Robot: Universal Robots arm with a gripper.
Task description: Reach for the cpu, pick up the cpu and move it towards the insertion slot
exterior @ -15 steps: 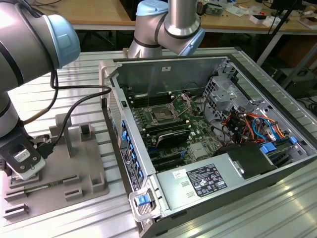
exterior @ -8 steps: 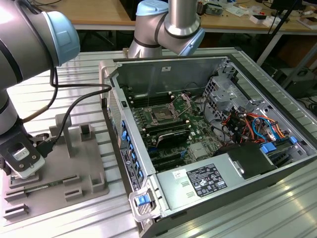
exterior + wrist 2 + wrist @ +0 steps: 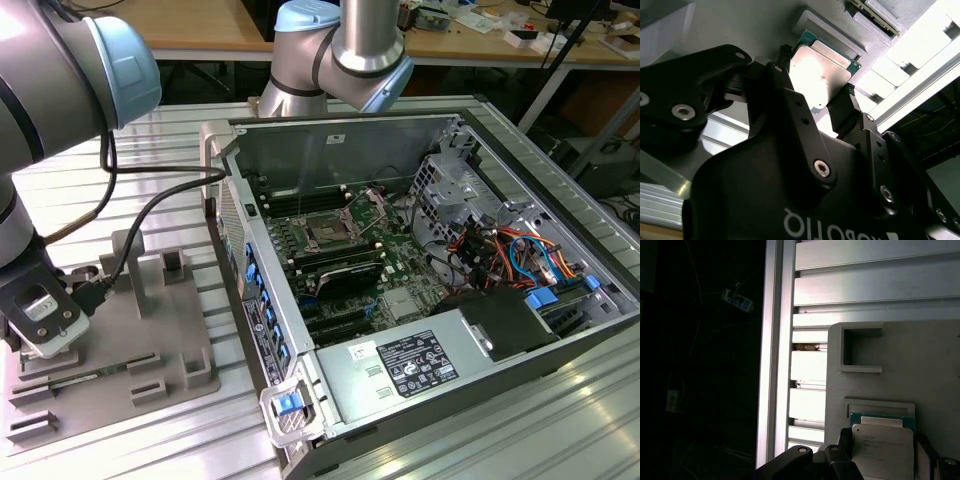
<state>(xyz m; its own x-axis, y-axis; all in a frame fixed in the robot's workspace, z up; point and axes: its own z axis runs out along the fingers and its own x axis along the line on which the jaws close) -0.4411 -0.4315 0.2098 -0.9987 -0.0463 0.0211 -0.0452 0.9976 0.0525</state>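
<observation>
Claw (image 3: 816, 77) straddles the cpu (image 3: 825, 65) lying in grey fixture (image 3: 900, 365), well apart from the insertion slot (image 3: 327, 232); it is clenched on the cpu.

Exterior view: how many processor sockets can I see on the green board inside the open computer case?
1. The insertion slot lies near the middle of the green board, inside the open case. The power supply may hide another.

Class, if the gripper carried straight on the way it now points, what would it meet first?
The grey fixture plate right ahead of the gripper in both wrist views. Depth is unclear, so contact cannot be ruled out.
</observation>
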